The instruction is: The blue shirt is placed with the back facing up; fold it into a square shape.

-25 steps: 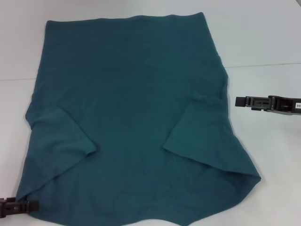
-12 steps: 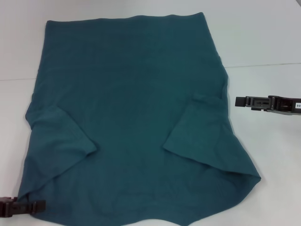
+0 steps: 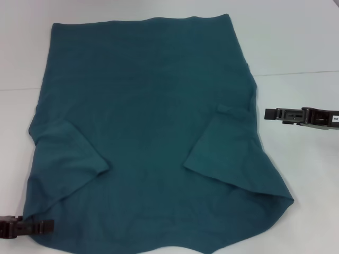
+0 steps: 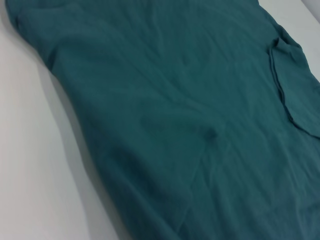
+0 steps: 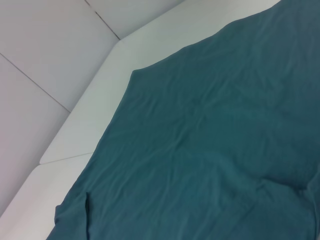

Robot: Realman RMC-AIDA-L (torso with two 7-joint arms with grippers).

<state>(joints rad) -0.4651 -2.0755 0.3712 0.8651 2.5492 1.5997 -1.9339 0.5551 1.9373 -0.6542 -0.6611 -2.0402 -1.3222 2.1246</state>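
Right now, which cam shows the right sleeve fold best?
Head view: the whole folded-in right sleeve lies on the blue shirt, near the right gripper. Left wrist view shows that sleeve partly, cut by the frame. Right wrist view shows mostly shirt body; left gripper sits at the near-left corner.

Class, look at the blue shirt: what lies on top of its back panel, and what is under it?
On the blue shirt, both short sleeves lie folded inward over the back. Under it is the white table; whatever part of the table it covers stays hidden.

bright even overhead light, faint soft shadows; wrist views slightly soft, no glare.
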